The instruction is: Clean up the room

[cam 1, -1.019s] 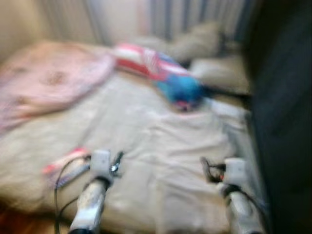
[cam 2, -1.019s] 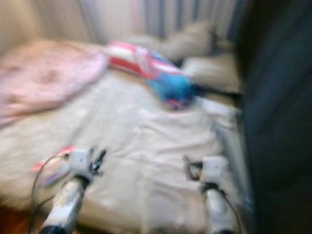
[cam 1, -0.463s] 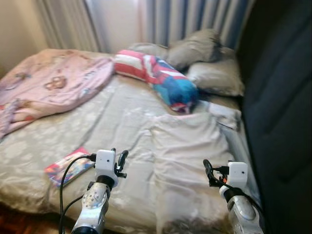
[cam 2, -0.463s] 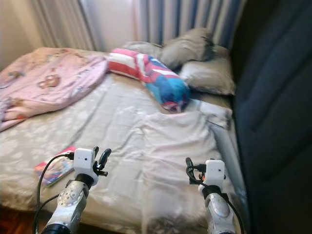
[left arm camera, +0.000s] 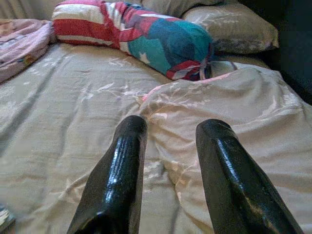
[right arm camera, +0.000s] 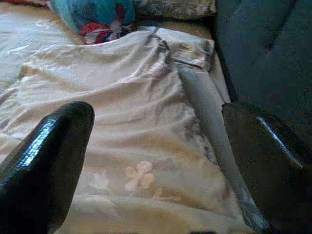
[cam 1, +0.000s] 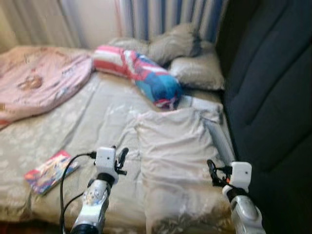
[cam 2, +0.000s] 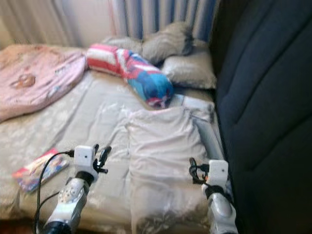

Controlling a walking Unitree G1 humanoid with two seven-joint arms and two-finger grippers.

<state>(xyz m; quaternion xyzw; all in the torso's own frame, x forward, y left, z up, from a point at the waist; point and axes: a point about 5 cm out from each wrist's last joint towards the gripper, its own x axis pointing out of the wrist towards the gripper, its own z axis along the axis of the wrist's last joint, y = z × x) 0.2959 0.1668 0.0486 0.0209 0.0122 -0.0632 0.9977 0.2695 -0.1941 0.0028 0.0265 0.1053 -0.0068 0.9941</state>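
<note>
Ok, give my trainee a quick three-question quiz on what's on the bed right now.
1. True or false: the left gripper is holding the book.
2. Which lies nearest the dark headboard? A) the pink blanket B) the grey pillows C) the book
3. Fill in: the red, white and blue bolster lies between the pink blanket and the ____.

Key
1. False: its fingers are open over the beige sheet, apart from the book.
2. B
3. grey pillows. The right gripper is open too, above the folded beige cover.
</note>
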